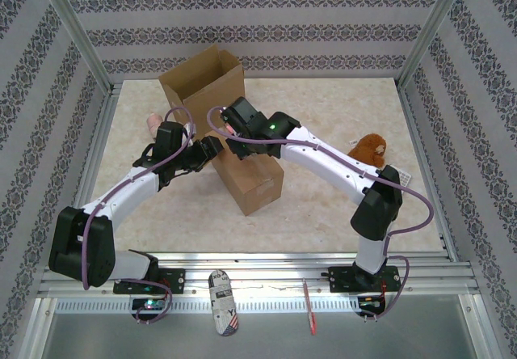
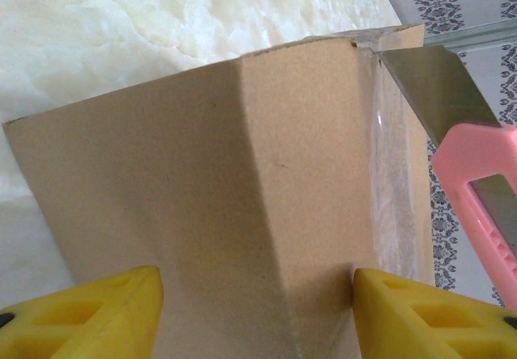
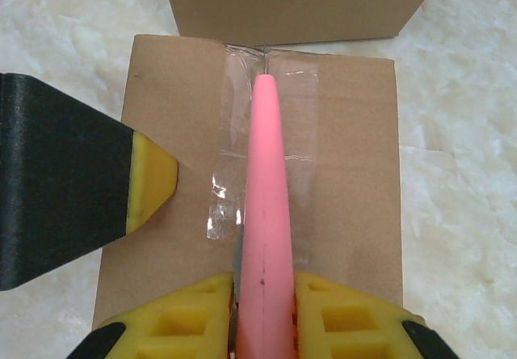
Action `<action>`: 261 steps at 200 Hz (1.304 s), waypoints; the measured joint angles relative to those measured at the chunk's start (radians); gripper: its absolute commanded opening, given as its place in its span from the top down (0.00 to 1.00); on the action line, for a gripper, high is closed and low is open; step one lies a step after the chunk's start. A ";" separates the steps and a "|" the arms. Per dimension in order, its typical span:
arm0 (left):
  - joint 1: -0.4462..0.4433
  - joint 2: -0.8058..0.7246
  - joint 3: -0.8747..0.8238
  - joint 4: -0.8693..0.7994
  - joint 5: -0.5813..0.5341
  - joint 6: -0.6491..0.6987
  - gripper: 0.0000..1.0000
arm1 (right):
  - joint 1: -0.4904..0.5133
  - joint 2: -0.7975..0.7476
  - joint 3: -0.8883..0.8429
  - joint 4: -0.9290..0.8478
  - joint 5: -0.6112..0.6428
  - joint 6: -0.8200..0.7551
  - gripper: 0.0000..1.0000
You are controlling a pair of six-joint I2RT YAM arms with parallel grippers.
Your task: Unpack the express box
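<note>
One taped box [image 1: 257,183], second box [image 1: 202,80] behind

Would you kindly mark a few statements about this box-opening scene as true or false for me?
1. The right gripper holds a pink knife. True.
2. The knife's blade is retracted. False: it is out, at the taped edge of the sealed box.
3. The box under the knife has its flaps open. False: it is taped shut; the open box stands behind it.
4. A brown plush toy lies on the table on the right arm's side. True.
5. The left gripper hangs clear of both boxes. False: its fingers bracket the sealed box.
</note>
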 measured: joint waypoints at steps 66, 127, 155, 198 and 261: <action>0.000 0.001 0.000 0.001 0.000 0.000 0.38 | 0.000 0.000 0.001 0.000 0.000 0.000 1.00; 0.000 0.014 0.010 0.002 0.001 0.000 0.38 | 0.000 0.001 -0.001 -0.004 0.002 0.008 1.00; 0.000 0.024 0.023 -0.008 -0.003 0.000 0.39 | 0.002 0.000 -0.015 0.001 0.008 0.021 1.00; 0.000 0.027 0.042 -0.044 -0.011 0.000 0.40 | 0.012 -0.006 -0.041 0.019 0.015 0.047 1.00; 0.000 0.029 0.050 -0.062 -0.016 0.000 0.39 | 0.019 -0.008 -0.044 0.016 0.024 0.077 1.00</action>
